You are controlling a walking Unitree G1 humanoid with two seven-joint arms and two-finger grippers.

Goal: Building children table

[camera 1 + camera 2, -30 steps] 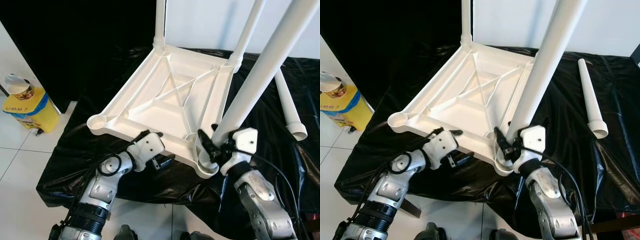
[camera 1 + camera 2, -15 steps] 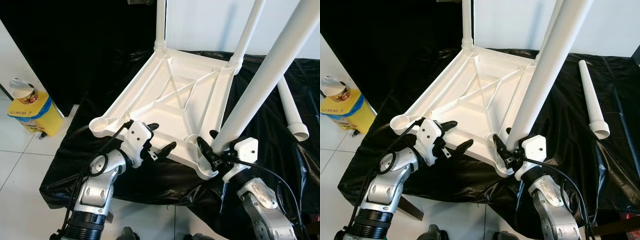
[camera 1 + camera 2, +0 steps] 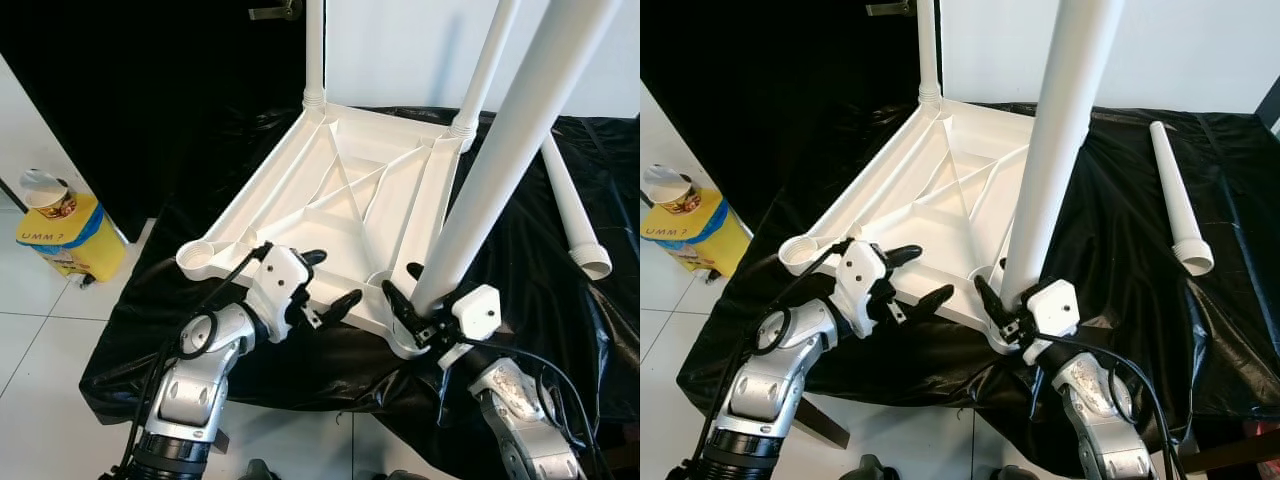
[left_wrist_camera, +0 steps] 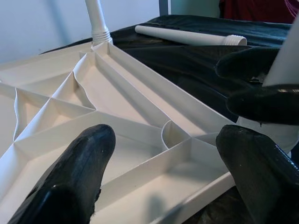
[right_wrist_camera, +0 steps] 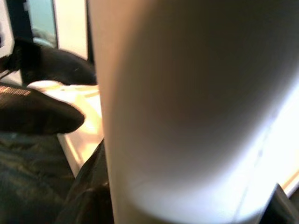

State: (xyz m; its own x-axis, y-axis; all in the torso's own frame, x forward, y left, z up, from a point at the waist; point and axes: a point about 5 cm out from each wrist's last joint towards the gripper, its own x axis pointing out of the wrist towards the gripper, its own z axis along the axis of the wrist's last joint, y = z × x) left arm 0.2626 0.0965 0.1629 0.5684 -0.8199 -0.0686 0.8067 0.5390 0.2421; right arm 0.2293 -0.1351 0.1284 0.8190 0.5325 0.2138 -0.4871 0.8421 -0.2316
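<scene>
A white plastic table top [image 3: 330,200] lies upside down on a black sheet, with two white legs standing in its far corners. My right gripper [image 3: 403,285] is shut on a third white leg [image 3: 490,190] just above the near right corner socket, and the leg stands steeply, leaning slightly. The same leg [image 5: 187,102] is close up in the right wrist view. My left gripper [image 3: 330,280] is open just above the table top's near rim, with nothing between its fingers [image 4: 70,186]. A fourth leg [image 3: 570,210] lies loose on the sheet at the right.
The near left corner socket [image 3: 200,257] holds no leg. A yellow container [image 3: 60,235] with a paper cup on it stands on the tiled floor at the left. The black sheet [image 3: 1120,250] hangs over the front edge towards me.
My left gripper has lifted from the near rim and opened. The held leg now stands more upright. The camera has shifted slightly.
</scene>
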